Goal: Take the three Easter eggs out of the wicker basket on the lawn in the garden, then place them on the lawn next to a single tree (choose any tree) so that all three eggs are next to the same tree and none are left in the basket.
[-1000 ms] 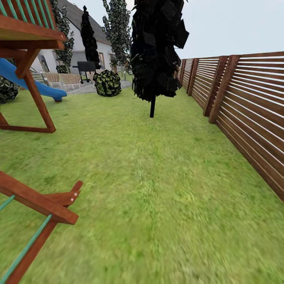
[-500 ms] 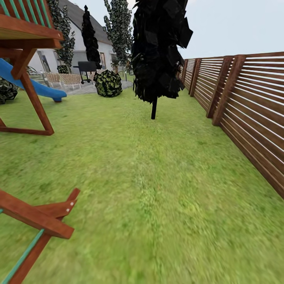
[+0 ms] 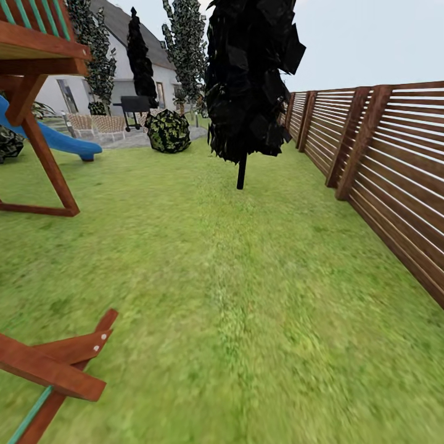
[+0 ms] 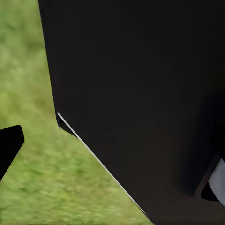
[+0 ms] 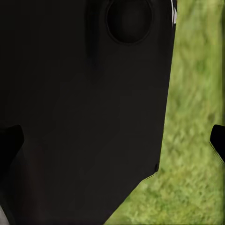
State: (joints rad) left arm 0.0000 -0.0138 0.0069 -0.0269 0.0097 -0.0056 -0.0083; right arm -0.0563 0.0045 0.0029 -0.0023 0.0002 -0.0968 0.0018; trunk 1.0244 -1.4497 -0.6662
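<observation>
Camera's rolled forward: black-leaved thin-trunk tree [image 3: 250, 80] and brown slatted fence [image 3: 382, 166] sit closer. Green grass lawn [image 3: 234, 296] ahead; eggs and basket unseen. Eggs likely light, smooth, slippery; grip the middle. Wrist views add dark robot body over grass; gripper openings can't tell.

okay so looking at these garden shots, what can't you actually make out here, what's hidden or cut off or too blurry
- Left wrist view: a black robot body panel blocks most of the frame, leaving a strip of lawn; whether the gripper is open cannot be told.
- Right wrist view: same, a dark panel covers most of it.
- Head view: the wooden play frame is cut off by the left edge; the black-leaved tree by the top.
- Head view: the near grass is blurred.
</observation>
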